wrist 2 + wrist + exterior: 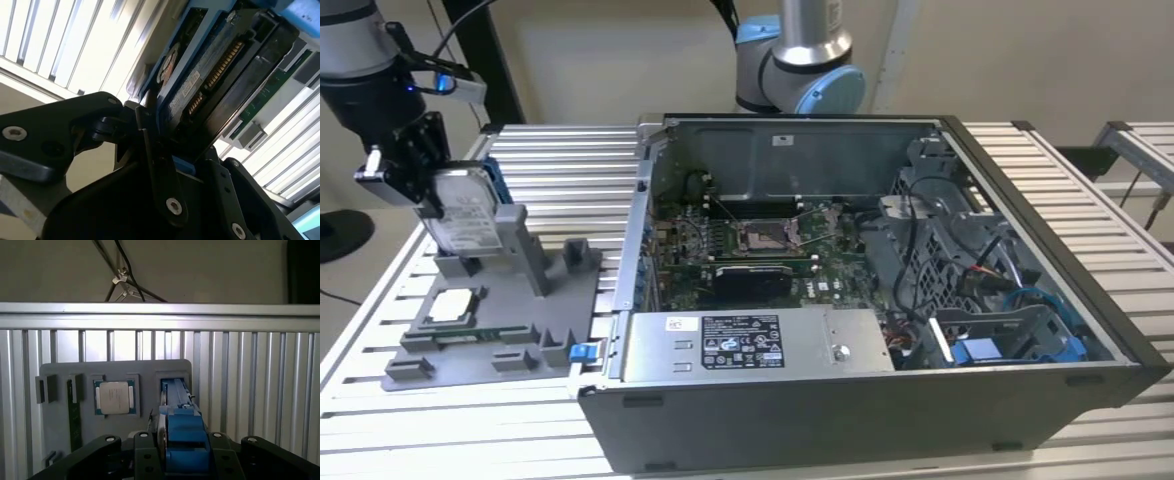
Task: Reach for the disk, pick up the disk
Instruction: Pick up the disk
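**Jaws closed on one disk**

The jaws clamp the single disk (464,212), upright at one grey holder (520,335). In the exterior view, one processor chip (454,305) lies at its six o'clock, one open computer case (854,410) at its three o'clock, all on the desk (1067,190).
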You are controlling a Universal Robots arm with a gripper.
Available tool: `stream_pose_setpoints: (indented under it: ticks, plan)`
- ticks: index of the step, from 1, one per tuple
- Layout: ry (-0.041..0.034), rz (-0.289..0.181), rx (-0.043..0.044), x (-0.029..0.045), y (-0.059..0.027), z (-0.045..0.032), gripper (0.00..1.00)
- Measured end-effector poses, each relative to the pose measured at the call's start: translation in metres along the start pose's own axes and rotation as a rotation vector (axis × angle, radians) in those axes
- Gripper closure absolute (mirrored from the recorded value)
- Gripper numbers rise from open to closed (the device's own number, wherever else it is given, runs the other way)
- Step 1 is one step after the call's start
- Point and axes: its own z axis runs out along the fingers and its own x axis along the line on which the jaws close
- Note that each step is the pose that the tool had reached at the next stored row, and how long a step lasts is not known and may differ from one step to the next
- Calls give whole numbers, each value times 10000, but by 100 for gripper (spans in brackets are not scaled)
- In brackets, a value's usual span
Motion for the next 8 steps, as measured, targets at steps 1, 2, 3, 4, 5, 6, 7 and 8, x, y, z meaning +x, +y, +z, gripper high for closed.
stream_pose_setpoints:
  ticks: [1,2,3,4,5,6,7,8]
  plan:
    - [0,0,-1,0,0,-11,100]
    - [0,0,0,0,0,-22,100]
    - [0,0,0,0,0,-33,100]
    - [0,0,0,0,0,-45,100]
    - [0,0,-1,-1,1,-56,100]
    - [0,0,-1,-1,1,-68,100]
    - [1,0,-1,-1,1,-81,100]
    - [1,0,-1,-1,1,-93,100]
